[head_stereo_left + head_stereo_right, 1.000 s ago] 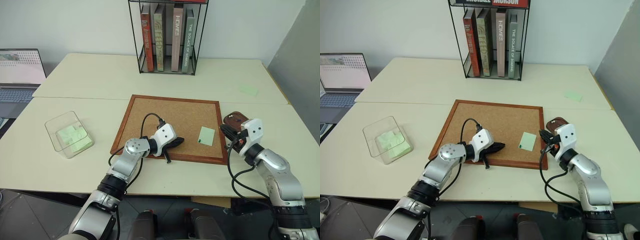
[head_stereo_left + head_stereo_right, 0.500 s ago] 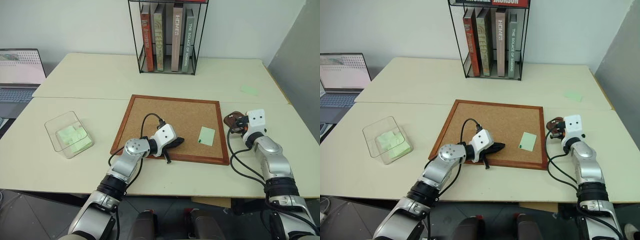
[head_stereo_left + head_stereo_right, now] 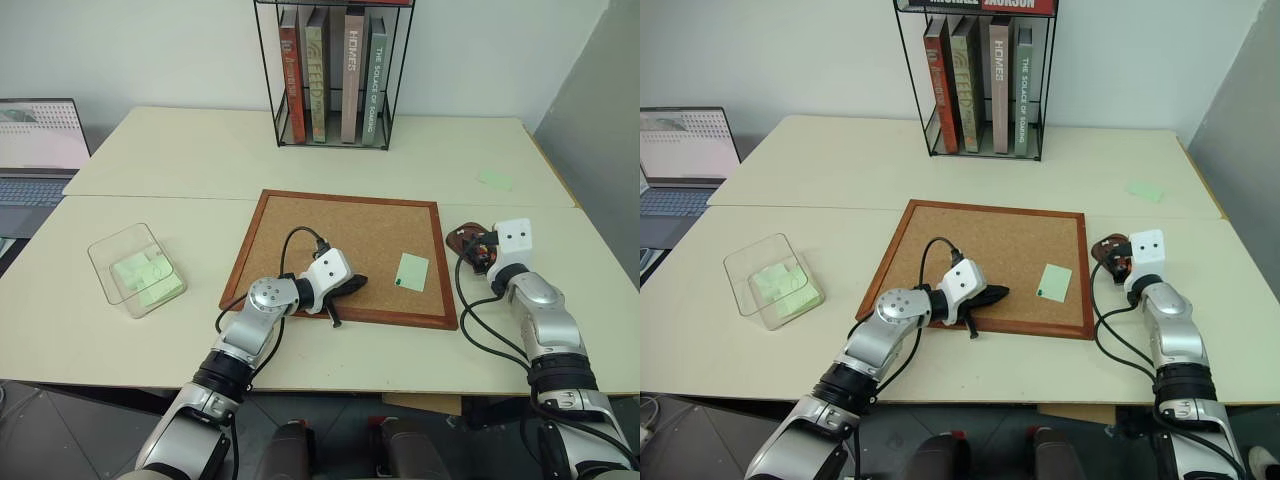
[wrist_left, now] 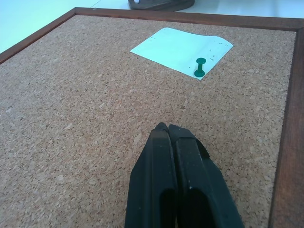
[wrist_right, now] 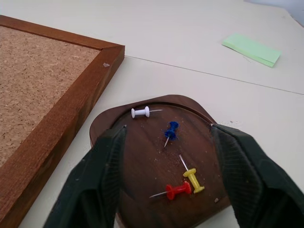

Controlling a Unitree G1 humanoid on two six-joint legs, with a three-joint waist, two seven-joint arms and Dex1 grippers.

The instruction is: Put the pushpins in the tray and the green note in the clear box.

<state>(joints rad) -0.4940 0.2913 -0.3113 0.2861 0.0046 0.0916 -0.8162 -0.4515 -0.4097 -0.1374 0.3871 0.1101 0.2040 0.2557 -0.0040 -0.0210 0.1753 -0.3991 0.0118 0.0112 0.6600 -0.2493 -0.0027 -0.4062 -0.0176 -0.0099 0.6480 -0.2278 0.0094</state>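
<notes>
While the right tool (image 5: pixel 166 156) is hanging spread over the tray (image 5: pixel 142 171) and the left tool (image 4: pixel 173 137) is resting pressed together on the cork board (image 3: pixel 300 230), the green pushpin (image 4: pixel 200 67) is pinning the green note (image 4: pixel 180 45), risking a tear.

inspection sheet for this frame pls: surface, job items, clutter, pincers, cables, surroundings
Surface: cream table, seam across.
Job's things: four pushpins, white, blue, yellow and red, in the tray; green pushpin holds the green note on the cork board; clear box holds green notes.
Clutter: stack of green notes, book rack.
Pincers: left pincer shut, empty, over the cork; right pincer open, straddling the tray.
Cables: black cable looping off the left wrist.
Surroundings: laptop, white wall.
</notes>
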